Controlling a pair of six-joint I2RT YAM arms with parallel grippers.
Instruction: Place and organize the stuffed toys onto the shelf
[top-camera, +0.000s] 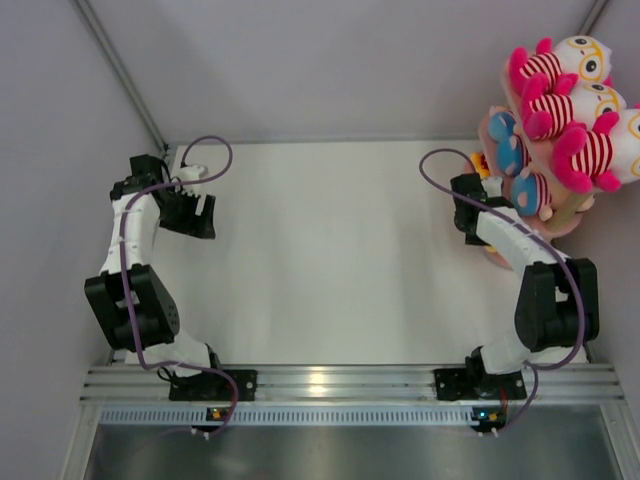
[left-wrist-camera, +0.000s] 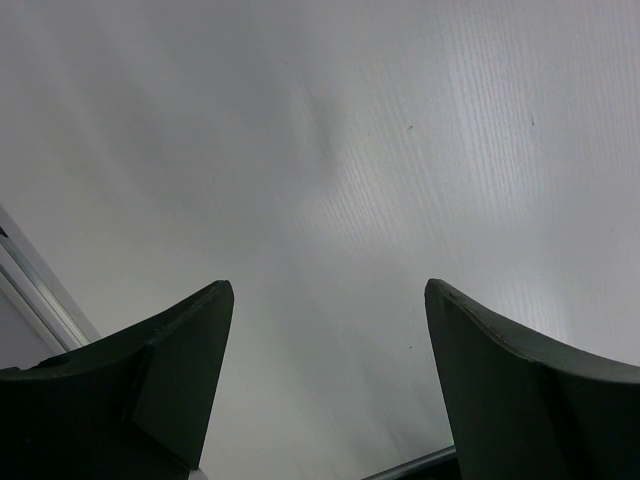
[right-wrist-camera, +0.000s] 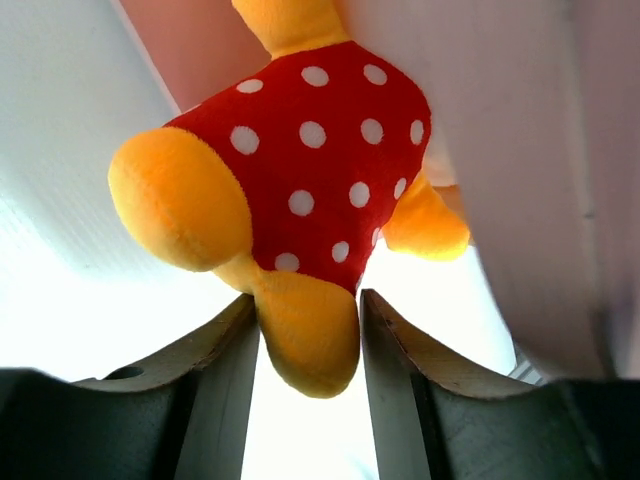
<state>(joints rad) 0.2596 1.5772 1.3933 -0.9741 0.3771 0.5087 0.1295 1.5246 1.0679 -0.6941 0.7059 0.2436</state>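
Observation:
The pink shelf (top-camera: 568, 226) stands at the far right. Three white-pink striped toys (top-camera: 575, 105) lie on its top board, and blue-clad toys (top-camera: 506, 142) sit on the board below. My right gripper (top-camera: 470, 200) is at the shelf's left side. In the right wrist view it (right-wrist-camera: 308, 310) is partly open around one foot of an orange-yellow toy in a red polka-dot outfit (right-wrist-camera: 310, 150), against a pink board (right-wrist-camera: 190, 40). A bit of that toy (top-camera: 481, 166) shows in the top view. My left gripper (top-camera: 192, 214) is far left, open and empty (left-wrist-camera: 328, 290).
Grey walls close in the table at the left, back and right. The shelf's base board (top-camera: 500, 255) lies partly under my right forearm. A metal rail (top-camera: 340, 382) runs along the near edge by the arm bases.

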